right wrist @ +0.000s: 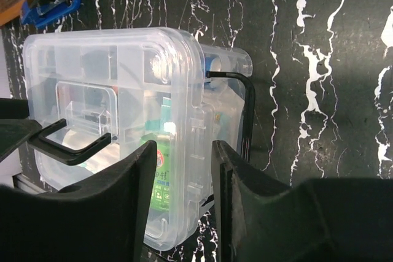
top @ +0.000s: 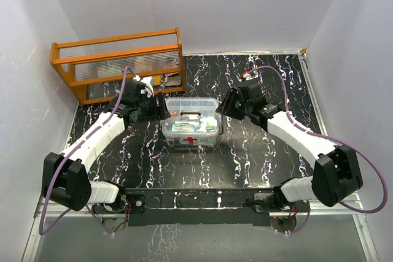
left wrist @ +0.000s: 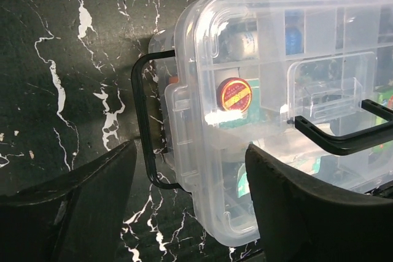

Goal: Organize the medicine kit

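Observation:
The medicine kit [top: 191, 124] is a clear plastic box with a red cross on its front, standing mid-table with its clear lid [top: 191, 107] on and several medicines inside. My left gripper [top: 158, 110] is open at the kit's left end. In the left wrist view the lid's corner [left wrist: 202, 170] and a black wire latch [left wrist: 140, 127] lie between its fingers [left wrist: 73, 207]. My right gripper [top: 225, 107] is at the kit's right end, open with a narrower gap. Its fingers [right wrist: 258, 213] straddle the lid's rim [right wrist: 193, 151], with another black wire latch [right wrist: 248, 111] just outside.
An orange wooden rack [top: 116, 59] with ribbed clear panels stands at the back left. Small items [top: 167, 80] lie at its right end, among them a blue clip [right wrist: 55, 5]. White walls close in the table on the left, back and right.

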